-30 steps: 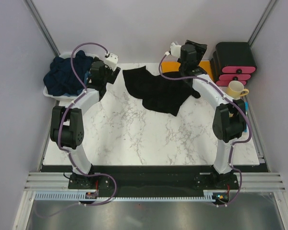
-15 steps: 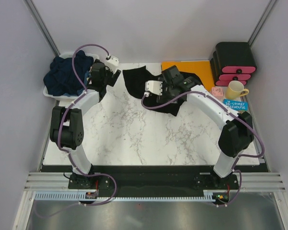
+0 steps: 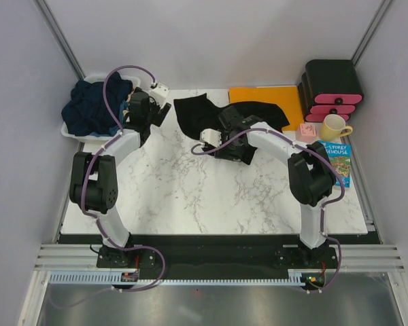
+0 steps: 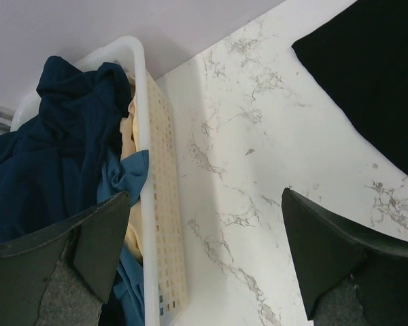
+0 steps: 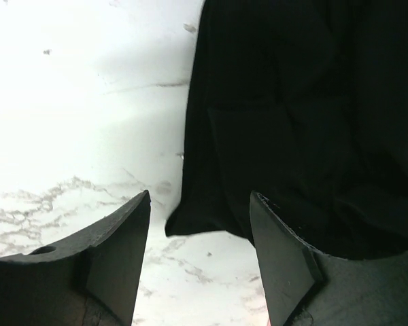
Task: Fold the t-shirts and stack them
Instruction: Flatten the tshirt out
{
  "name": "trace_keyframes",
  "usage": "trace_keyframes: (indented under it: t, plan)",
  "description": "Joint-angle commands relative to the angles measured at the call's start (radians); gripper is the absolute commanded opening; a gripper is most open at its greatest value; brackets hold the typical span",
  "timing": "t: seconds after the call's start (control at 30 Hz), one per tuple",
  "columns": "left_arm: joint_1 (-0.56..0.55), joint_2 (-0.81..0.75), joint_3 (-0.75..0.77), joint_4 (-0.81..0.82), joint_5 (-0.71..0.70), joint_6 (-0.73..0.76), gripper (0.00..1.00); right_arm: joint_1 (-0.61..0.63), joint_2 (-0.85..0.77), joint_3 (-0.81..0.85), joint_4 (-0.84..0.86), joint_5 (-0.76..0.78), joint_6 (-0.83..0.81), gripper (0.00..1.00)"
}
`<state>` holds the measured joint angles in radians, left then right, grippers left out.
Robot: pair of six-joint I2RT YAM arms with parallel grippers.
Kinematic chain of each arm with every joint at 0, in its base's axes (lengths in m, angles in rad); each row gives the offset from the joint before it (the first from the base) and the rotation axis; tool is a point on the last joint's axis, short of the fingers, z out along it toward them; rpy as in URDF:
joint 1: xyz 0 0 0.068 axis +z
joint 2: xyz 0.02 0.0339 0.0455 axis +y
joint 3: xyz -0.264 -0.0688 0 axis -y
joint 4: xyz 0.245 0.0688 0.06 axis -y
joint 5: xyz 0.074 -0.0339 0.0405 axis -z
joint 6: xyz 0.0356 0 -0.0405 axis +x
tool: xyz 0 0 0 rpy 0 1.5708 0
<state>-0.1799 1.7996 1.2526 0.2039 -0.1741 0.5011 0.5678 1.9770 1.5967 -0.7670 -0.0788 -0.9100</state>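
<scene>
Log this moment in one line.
left hand: open, beside basket of navy t-shirts | right hand: open, over black t-shirt edge | folded: none yet

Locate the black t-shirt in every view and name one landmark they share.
Top external: the black t-shirt lies spread at the far middle of the marble table.
Left wrist: it fills the upper right corner.
Right wrist: it covers the right half.
Shared landmark: the marble table, bare beside the shirt in all three.

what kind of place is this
Probably a robot lab work cell: two black-and-white robot arms fixed at the edge of a marble-patterned tabletop, with plain white panel walls closing it in.
</scene>
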Motion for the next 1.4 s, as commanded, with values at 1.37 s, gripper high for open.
trace_keyframes:
  t: [1.37]
  plan:
    - [0.020, -0.078, -0.039, 0.008, 0.005, 0.014, 0.99, 0.024, 0.146, 0.022, 0.250, 0.053, 0.109, 0.70]
